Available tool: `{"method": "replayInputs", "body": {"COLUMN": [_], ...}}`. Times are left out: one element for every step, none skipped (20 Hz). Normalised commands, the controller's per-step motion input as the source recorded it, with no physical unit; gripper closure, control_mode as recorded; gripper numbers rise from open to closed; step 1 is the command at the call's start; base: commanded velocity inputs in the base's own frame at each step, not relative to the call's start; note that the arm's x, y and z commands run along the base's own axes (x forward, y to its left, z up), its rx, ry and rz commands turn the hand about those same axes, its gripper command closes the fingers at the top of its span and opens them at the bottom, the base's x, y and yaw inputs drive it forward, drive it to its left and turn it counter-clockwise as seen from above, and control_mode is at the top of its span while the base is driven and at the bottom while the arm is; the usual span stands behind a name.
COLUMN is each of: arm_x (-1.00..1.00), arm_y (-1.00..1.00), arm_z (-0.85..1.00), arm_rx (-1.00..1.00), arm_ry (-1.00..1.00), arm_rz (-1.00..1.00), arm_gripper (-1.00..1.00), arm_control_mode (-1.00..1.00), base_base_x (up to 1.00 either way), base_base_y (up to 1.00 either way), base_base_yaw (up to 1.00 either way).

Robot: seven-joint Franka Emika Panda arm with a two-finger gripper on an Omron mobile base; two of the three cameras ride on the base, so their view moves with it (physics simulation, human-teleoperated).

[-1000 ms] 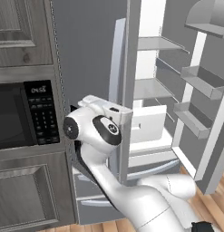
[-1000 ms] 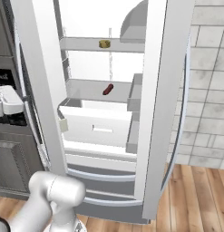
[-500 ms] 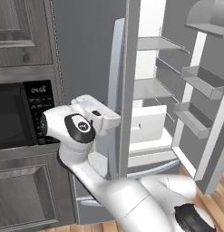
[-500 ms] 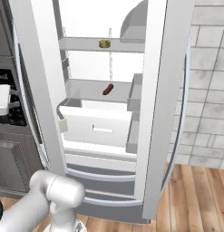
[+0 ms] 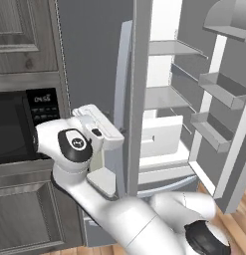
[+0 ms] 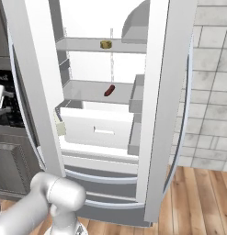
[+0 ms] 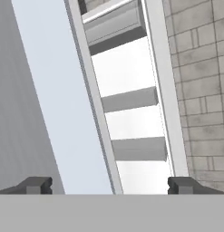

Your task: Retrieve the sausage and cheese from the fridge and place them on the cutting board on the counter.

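Right now the gripper (image 7: 109,186) is standing wide open with nothing between its tips, which are showing far apart at the bottom of the hand view, facing the edge of the fridge's open left door (image 5: 134,99). From the left base view the hand is sitting just beside that door's outer edge, outside the fridge (image 6: 165,105) rather than in it.

Inside, the sausage (image 6: 109,90) is lying on the middle shelf, its long axis tilted steeply from the shelf's front edge, pointing back and to the right. The cheese (image 6: 105,44) is resting on the shelf above, almost directly over it.

Both things are lying past the door, to the gripper's right and deeper in. Judging by that, the hand is needing to swing around the door edge into the opening, with the sausage the lower and probably easier first reach.
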Motion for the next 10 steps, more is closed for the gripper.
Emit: {"method": "replayInputs", "body": {"arm_x": [-0.24,0.0,0.21,0.36,0.44,0.34,0.02,-0.03,-0.41,-0.54], "arm_y": [-0.19,0.0,0.0,0.01,0.13,0.23,0.22,0.29,0.26,0.25], "arm_z": [0.15,0.08,0.11,0.11,0.16,0.25,0.34,0.41,0.49,0.52], "arm_rx": [0.19,0.18,0.18,0.18,0.16,0.14,0.12,0.07,0.03,0.01], "arm_ry": [-0.11,-0.06,-0.01,-0.03,-0.05,-0.03,-0.01,-0.07,-0.1,-0.1], "arm_rz": [0.21,0.16,0.11,0.11,0.14,0.15,0.11,0.05,0.0,0.0], "arm_gripper": [-1.0,-1.0,-1.0,-1.0,-1.0,-1.0,-1.0,-1.0,-1.0,-1.0], "arm_control_mode": [-1.0,-1.0,-1.0,-1.0,-1.0,-1.0,-1.0,-1.0,-1.0,-1.0], "base_base_x": [0.0,0.0,0.0,0.0,0.0,0.0,0.0,0.0,0.0,0.0], "base_base_y": [0.0,0.0,0.0,0.0,0.0,0.0,0.0,0.0,0.0,0.0], "base_base_yaw": [0.0,0.0,0.0,0.0,0.0,0.0,0.0,0.0,0.0,0.0]}}
